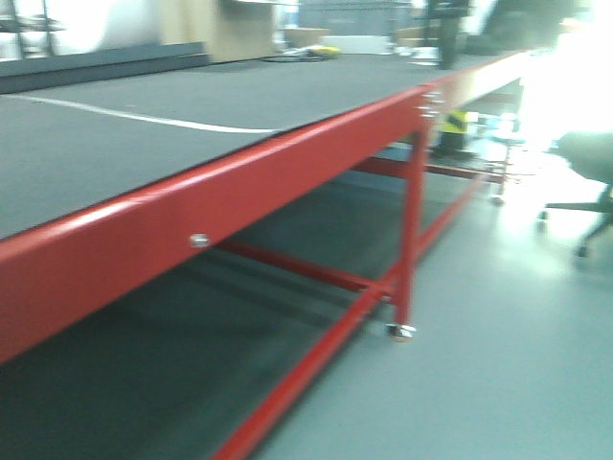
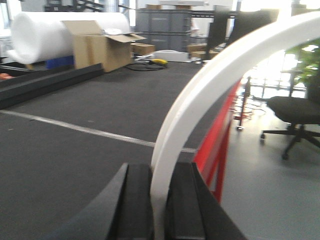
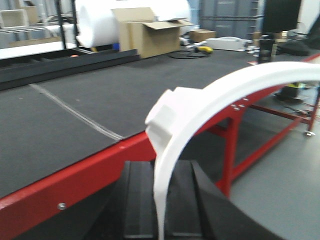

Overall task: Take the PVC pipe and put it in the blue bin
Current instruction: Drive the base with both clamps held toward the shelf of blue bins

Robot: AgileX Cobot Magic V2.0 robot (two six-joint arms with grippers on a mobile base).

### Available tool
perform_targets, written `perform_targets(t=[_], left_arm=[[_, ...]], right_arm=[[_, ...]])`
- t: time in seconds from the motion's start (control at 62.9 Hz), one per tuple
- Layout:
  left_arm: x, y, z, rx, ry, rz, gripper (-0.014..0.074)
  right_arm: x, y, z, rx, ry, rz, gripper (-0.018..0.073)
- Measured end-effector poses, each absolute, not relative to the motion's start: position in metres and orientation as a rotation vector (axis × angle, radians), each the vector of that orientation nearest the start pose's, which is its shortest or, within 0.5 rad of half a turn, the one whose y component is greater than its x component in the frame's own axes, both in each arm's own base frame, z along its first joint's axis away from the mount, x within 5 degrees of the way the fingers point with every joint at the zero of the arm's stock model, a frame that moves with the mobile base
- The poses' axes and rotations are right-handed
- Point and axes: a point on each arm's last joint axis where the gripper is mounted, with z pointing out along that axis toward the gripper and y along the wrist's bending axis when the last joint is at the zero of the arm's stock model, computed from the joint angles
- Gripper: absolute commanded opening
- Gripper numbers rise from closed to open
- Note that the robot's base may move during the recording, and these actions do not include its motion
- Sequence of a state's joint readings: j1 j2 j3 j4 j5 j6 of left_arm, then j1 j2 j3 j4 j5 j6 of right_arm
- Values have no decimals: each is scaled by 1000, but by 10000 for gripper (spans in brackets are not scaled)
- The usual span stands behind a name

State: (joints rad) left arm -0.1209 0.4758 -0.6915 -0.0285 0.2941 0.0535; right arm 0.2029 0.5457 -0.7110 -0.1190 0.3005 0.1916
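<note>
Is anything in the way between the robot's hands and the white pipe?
No, nothing. The left gripper and the right gripper each pinch the white pipe directly, with nothing in between. Only part of what may be a blue bin shows, beside the cardboard box, so the way there cannot be judged.

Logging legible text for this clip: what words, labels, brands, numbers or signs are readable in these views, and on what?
None can be read.
Cardboard box: too blurred to show any print.
Yellow-and-black striped object beyond the table: stripes only, too blurred for text.
PVC pipe: plain white, no marking visible.
</note>
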Motion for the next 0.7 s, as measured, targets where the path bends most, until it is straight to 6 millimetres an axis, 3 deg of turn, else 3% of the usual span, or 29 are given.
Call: perform_targets(t=[0.7], left_arm=[[90, -12, 383, 121, 1558, -81, -111]], right_arm=[[105, 18, 382, -74, 1618, 188, -168]])
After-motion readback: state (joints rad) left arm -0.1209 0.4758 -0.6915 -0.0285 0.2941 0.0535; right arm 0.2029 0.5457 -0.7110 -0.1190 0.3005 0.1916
